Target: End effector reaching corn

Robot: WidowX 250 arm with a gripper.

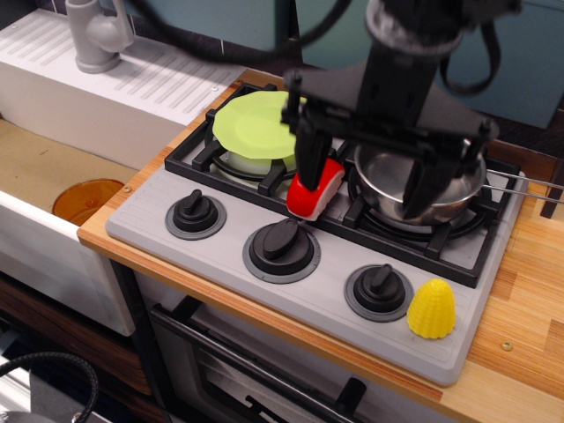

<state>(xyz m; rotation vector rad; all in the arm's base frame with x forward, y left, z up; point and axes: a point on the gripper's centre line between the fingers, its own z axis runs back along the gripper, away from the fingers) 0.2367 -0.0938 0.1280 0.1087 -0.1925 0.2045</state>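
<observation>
The corn (432,309) is a small yellow ribbed dome standing on the grey stove top at the front right, beside the right knob. My black gripper (366,199) hangs above the stove's middle, behind and left of the corn, well apart from it. Its two dark fingers (311,170) point down, spread wide and empty. The left finger is in front of the red-and-white toy (313,197); the right finger is over the steel pan (419,176).
A green plate (256,123) lies on the back left burner. Three black knobs (282,247) line the stove front. A sink with a grey tap (92,35) is at the left. The wooden counter (520,352) runs along the right.
</observation>
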